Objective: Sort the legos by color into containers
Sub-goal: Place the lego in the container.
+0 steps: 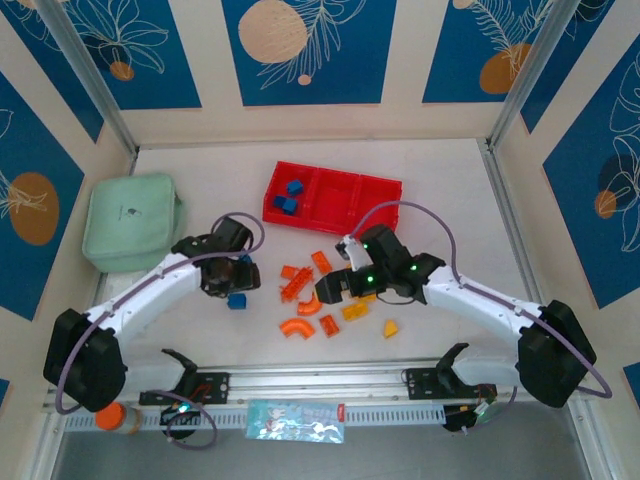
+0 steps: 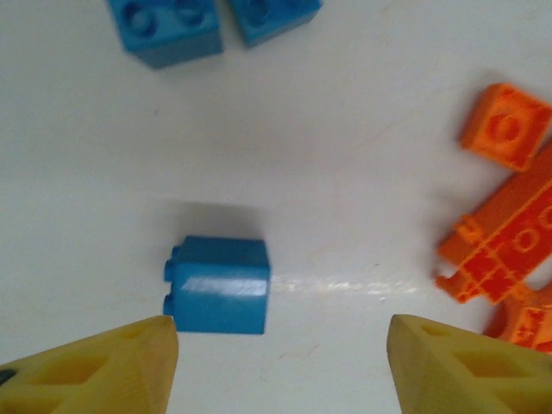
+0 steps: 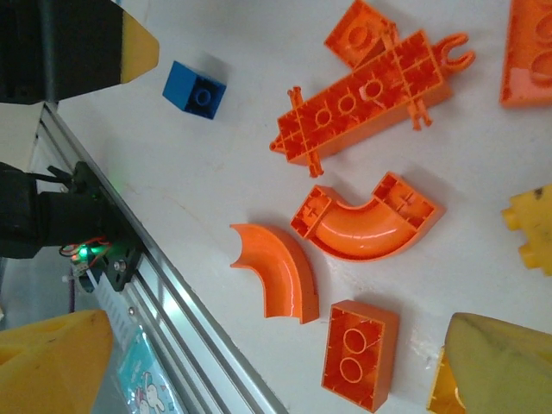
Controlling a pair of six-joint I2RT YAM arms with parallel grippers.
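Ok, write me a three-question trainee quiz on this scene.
1. True or false: the blue bricks already in the red tray lie in its left-end compartment, as the top view shows it.
2. The brick lying on the table under the open left gripper is: A orange, B blue, C yellow.
3. Fill in: in the top view, the mint-green pouch lies to the ___ of the tray.
Key: 1 true; 2 B; 3 left.
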